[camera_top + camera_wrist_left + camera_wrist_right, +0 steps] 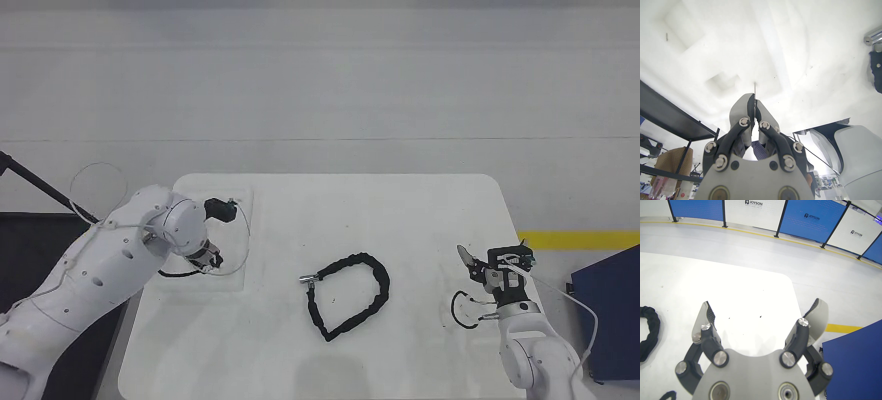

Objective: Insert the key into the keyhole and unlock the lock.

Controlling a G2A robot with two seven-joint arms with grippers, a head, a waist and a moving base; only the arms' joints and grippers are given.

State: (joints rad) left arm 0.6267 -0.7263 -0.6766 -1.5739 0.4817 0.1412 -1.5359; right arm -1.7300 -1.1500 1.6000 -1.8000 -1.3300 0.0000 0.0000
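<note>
one key (754,88) pinched in the left gripper (754,98); right gripper (761,301) spread wide, holding nothing.

1. The left arm (110,260) bends in over the left edge of the table (420,200). The left gripper (755,102) is clamped on the key (754,91) (the blade pokes out past the fingertips).
2. The right arm (530,350) rises near the table's right edge. The right gripper (761,302) has its fingers spread wide.
</note>
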